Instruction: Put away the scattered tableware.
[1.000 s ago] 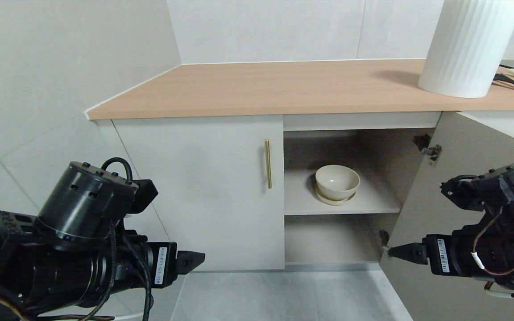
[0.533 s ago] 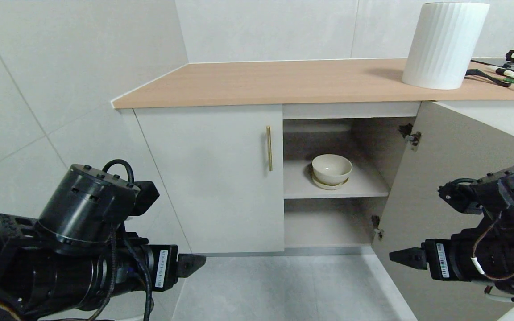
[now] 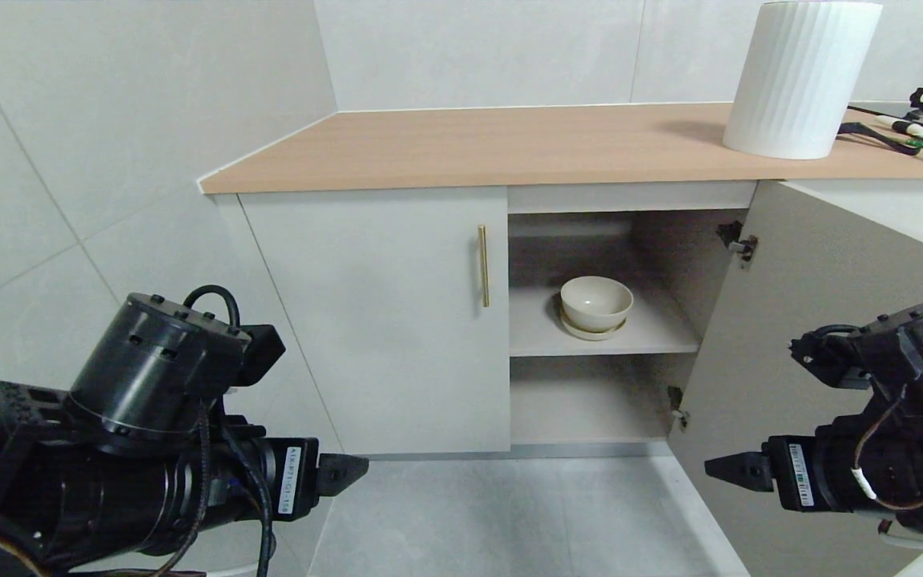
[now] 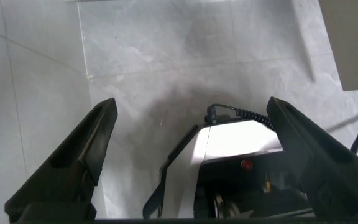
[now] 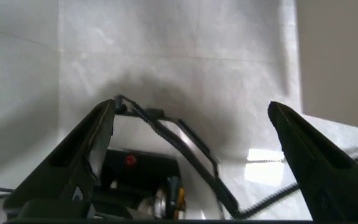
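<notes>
Wooden countertop [image 3: 469, 148], bowl [image 3: 596, 302] on cabinet shelf [image 3: 654, 332], tiled floor [image 3: 509, 521]; left end effector [image 4: 191, 106], right end effector [image 5: 191, 107] wide.

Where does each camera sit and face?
Head view: on the head, facing forward and down at the pale grey cabinet holding a cream ceramic bowl; both arms show, left pincer and right pincer.
Left wrist view: on that wrist, facing down at the grey tiled floor between its open pincer's fingers.
Right wrist view: the same, from the right wrist.
Shared: all three see the floor.
</notes>
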You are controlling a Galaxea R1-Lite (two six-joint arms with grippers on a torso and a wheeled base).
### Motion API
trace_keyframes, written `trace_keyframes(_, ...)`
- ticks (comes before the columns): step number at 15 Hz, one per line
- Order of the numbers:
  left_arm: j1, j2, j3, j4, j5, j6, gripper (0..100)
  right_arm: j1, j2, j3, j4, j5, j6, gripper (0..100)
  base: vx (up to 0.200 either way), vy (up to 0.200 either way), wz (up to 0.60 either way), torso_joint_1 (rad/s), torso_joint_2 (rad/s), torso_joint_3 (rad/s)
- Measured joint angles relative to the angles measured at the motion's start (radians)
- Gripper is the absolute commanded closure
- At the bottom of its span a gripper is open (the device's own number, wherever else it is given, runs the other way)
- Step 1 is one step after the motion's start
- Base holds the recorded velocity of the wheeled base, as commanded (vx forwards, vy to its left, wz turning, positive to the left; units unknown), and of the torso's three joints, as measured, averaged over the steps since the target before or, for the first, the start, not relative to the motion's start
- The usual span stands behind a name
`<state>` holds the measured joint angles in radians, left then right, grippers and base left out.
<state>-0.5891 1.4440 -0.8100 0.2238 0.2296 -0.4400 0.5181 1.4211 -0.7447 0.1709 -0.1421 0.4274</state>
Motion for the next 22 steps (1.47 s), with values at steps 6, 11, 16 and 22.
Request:
trace_keyframes(6, 0.0, -0.002, 0.0, 0.0, 0.011, 0.002, 0, 0.024, -0.106, -0.053, 0.238, 0.006, -0.08, 0, 0.0, 0.0, 0.0, 0.0, 0.0, 0.0)
trace_keyframes(11, -0.001, 0.001, 0.001, 0.0, 0.034, 0.003, 0, 0.029, -0.177, -0.058, 0.385, 0.006, -0.186, 0, 0.0, -0.2, 0.0, 0.005, 0.01, 0.005)
trace_keyframes(16, -0.003, 0.0, 0.001, 0.001, 0.034, 0.003, 0, 0.059, -0.216, -0.061, 0.483, 0.004, -0.209, 0, 0.0, -0.2, 0.0, 0.002, 0.0, 0.002)
trace_keyframes(22, -0.003, 0.0, 0.0, 0.0, 0.034, 0.003, 0, 0.076, -0.253, -0.078, 0.614, -0.029, -0.228, 0, 0.0, -0.133, 0.0, 0.002, 0.0, 0.005)
